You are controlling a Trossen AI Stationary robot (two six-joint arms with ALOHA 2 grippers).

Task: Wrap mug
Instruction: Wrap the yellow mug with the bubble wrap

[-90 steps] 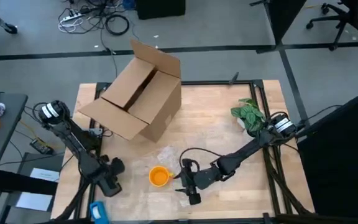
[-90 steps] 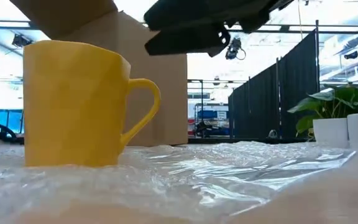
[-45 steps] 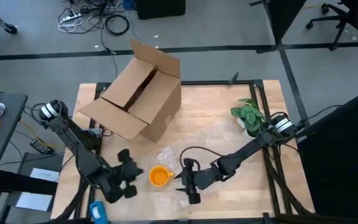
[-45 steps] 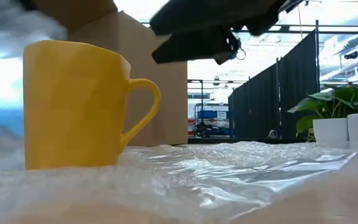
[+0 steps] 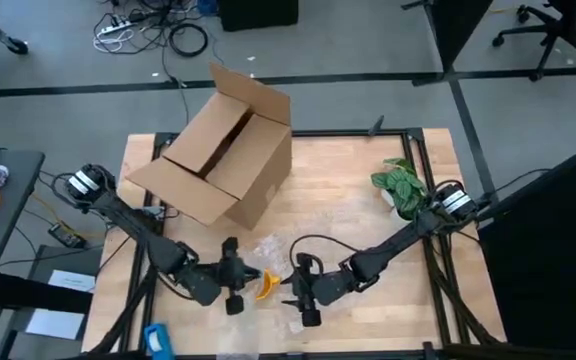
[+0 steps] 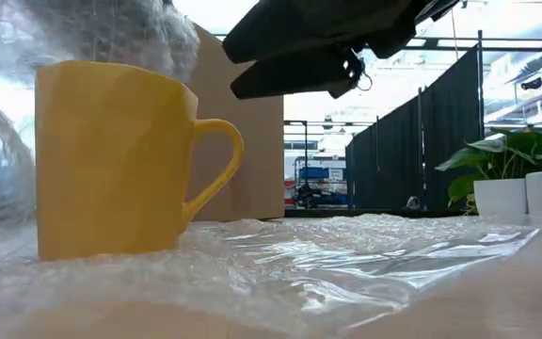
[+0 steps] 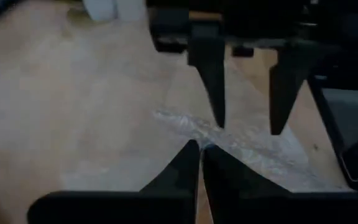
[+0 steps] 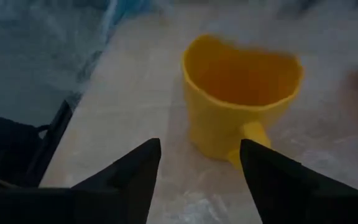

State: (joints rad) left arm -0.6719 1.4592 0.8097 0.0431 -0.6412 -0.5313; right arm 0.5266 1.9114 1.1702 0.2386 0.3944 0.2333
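Both grippers flanked the mug [image 5: 266, 287].
Left gripper [image 5: 234, 284], fingers pressed together, was near the mug; right gripper [image 5: 302, 292], fingers apart, hovered beside its handle.

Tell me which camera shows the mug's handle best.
The low view: the mug stands side-on, its handle in full profile. The right wrist view shows the handle foreshortened; the high view shows only an orange sliver; the left wrist view shows none.

Open cardboard box [image 5: 223, 150] lay tipped at the far left of the wooden table [image 5: 358, 200]. Potted plant [image 5: 400, 185] in a white pot stood near the right edge. Crinkly clear plastic sheet [image 6: 346, 254] was spread over the near middle. Cables [image 5: 158, 30] lay on the floor beyond.
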